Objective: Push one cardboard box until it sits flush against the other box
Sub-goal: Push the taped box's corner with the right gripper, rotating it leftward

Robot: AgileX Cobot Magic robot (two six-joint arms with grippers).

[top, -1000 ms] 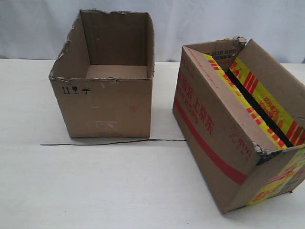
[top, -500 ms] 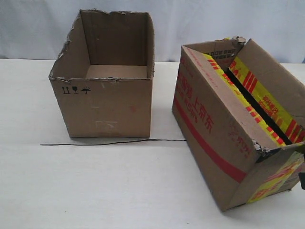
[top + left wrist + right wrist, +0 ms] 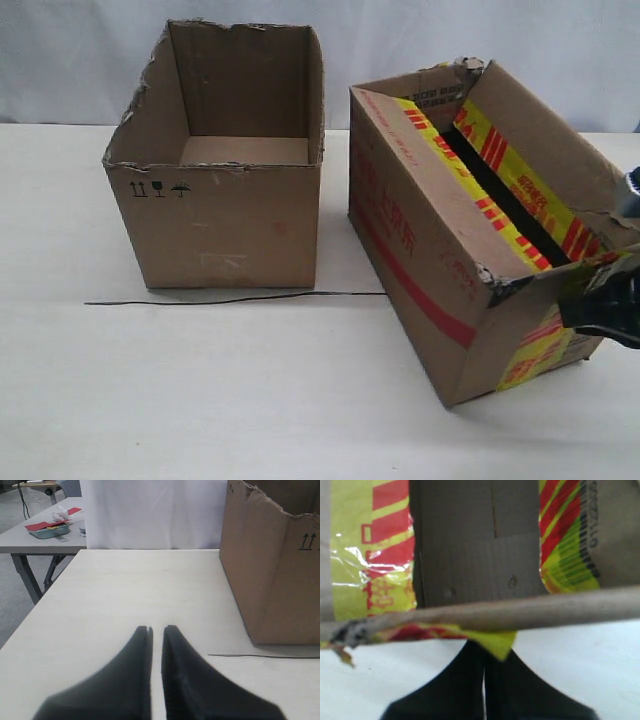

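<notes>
The taped cardboard box (image 3: 420, 250), brown with yellow-and-red tape and a red band, stands at an angle on the right of the white table. Its far corner is a narrow gap away from the plain open box (image 3: 225, 215) with the ragged rim. My right gripper (image 3: 598, 305) is shut and pressed against the taped end face of the cardboard box (image 3: 470, 555); its tips (image 3: 484, 652) lie under the box's edge. My left gripper (image 3: 157, 629) hovers well above the table, fingers almost together and holding nothing, with the plain box (image 3: 275, 575) off to one side. It is out of the exterior view.
A thin black line (image 3: 235, 298) runs along the table in front of the plain box and reaches the taped box. A white backdrop stands behind the table. The left wrist view shows another table (image 3: 45, 537) with small items beyond the table's edge.
The taped box has slid left and back, narrowing the gap to the plain box. My right gripper has come into view at the box's right end.
</notes>
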